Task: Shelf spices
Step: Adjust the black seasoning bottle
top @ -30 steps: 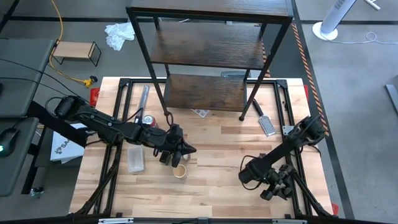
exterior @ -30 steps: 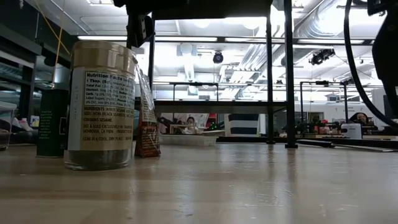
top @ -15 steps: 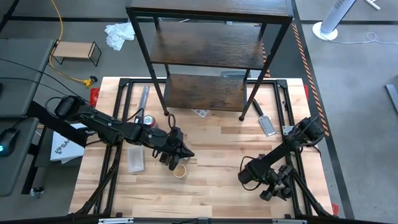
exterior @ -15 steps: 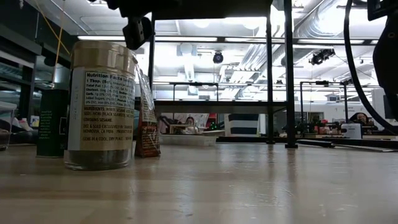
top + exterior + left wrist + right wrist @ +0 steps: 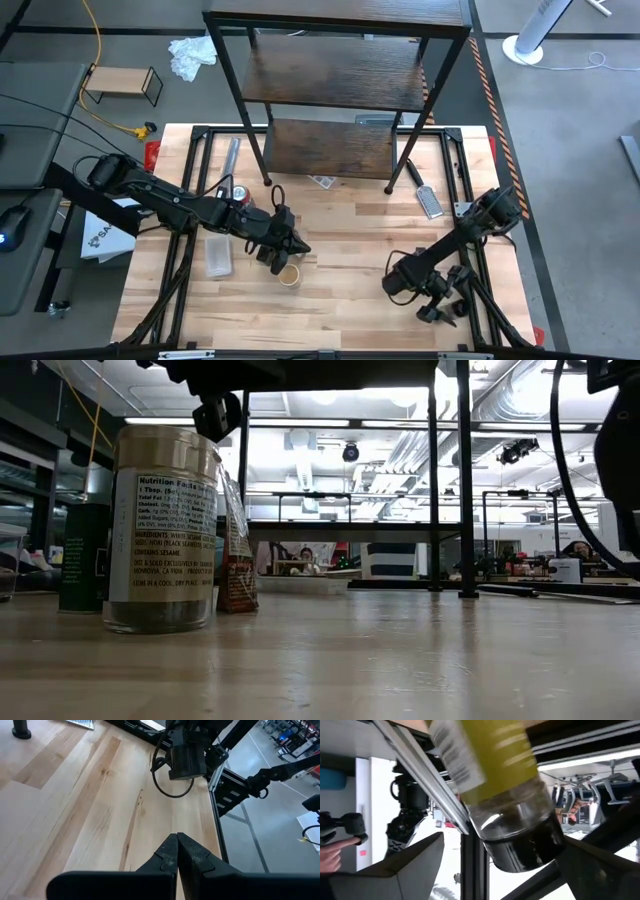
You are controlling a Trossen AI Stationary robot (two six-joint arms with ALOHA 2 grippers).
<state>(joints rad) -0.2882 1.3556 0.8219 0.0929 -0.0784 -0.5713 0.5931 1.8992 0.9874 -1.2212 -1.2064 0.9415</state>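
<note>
Shelf (image 5: 330,75) of three dark wood-grain boards in a thin black frame stands upright at the far end of the worktop (image 5: 350,225), its two front legs planted on the wood and its boards bare. The left arm reaches in from the side to a spot in front of the shelf's left front leg, where the left gripper (image 5: 290,243) hangs with its fingers clenched tip to tip on nothing. The right arm is folded low, well in front of the shelf's right front leg, at the near right corner of the worktop. The right gripper (image 5: 445,303) has its fingers (image 5: 405,870) spread wide on either side of a yellow-labelled jar (image 5: 495,765), with a gap showing at one finger; whether the other touches the jar I cannot tell. That jar's long axis runs roughly across the fingers, its dark end up. A tan-lidded jar (image 5: 290,275) stands upright just in front of the left gripper, lid up and long axis vertical. A flat clear plastic piece (image 5: 218,255) lies left of it, and a red can (image 5: 238,192) stands near the shelf's left front leg. A metal grater (image 5: 430,203) lies just right of the right front leg. A small card (image 5: 320,182) lies between the two legs.
</note>
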